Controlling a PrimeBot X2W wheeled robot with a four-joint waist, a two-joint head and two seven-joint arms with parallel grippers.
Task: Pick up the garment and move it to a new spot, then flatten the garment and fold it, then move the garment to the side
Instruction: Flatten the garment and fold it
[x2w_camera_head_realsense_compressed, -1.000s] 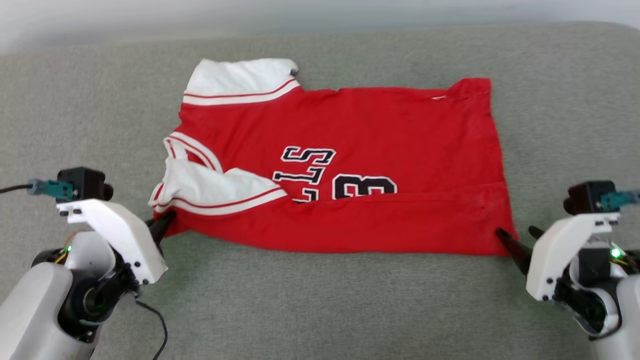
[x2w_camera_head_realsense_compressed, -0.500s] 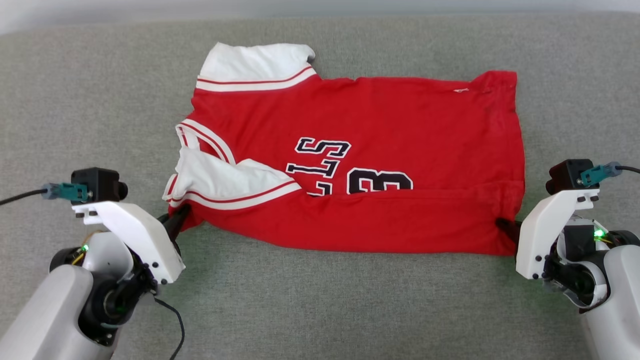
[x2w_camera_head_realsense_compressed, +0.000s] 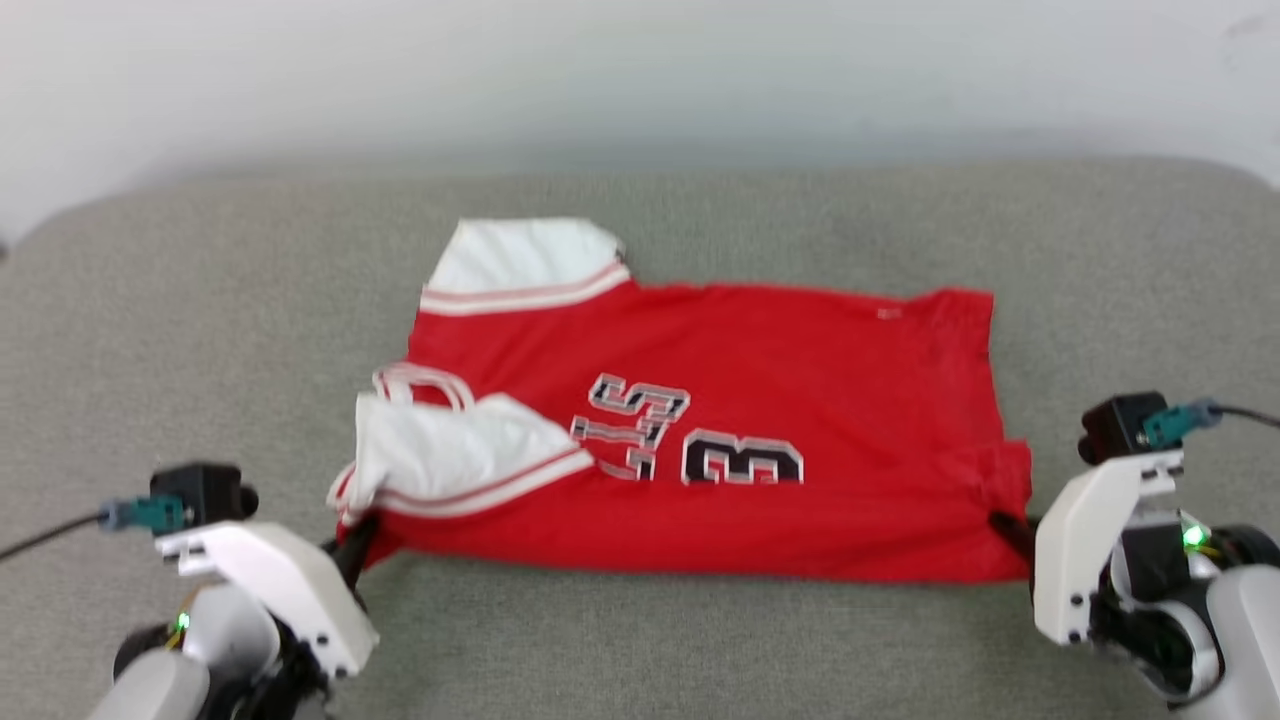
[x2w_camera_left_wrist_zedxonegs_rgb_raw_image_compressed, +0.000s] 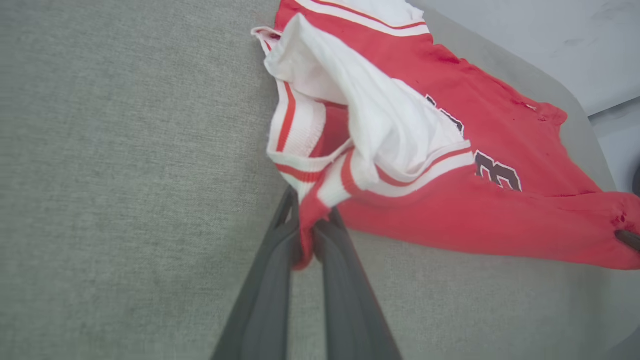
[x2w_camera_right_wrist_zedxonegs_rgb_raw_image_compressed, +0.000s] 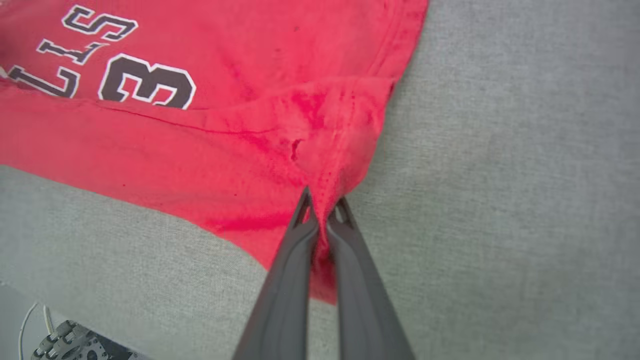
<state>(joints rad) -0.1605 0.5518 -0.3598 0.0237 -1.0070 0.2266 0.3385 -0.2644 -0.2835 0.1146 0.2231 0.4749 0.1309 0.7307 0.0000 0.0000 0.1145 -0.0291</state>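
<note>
A bare strip of grey upholstery (x2w_camera_head_realsense_compressed: 650, 650) spans the near side. At its far edge the left gripper (x2w_camera_head_realsense_compressed: 352, 540) pinches the near left corner of the red jersey (x2w_camera_head_realsense_compressed: 780, 400) below a white sleeve (x2w_camera_head_realsense_compressed: 450, 455), and the right gripper (x2w_camera_head_realsense_compressed: 1006, 524) pinches the near right hem corner (both finger pairs closed tight on cloth). The jersey lies spread mid-surface, with open grey room left, right and beyond its far edge up to the pale wall (x2w_camera_head_realsense_compressed: 640, 80).

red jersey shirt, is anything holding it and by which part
Both: the left gripper pinches the red jersey shirt by its near sleeve-side corner, the right gripper by the near hem corner.
</note>
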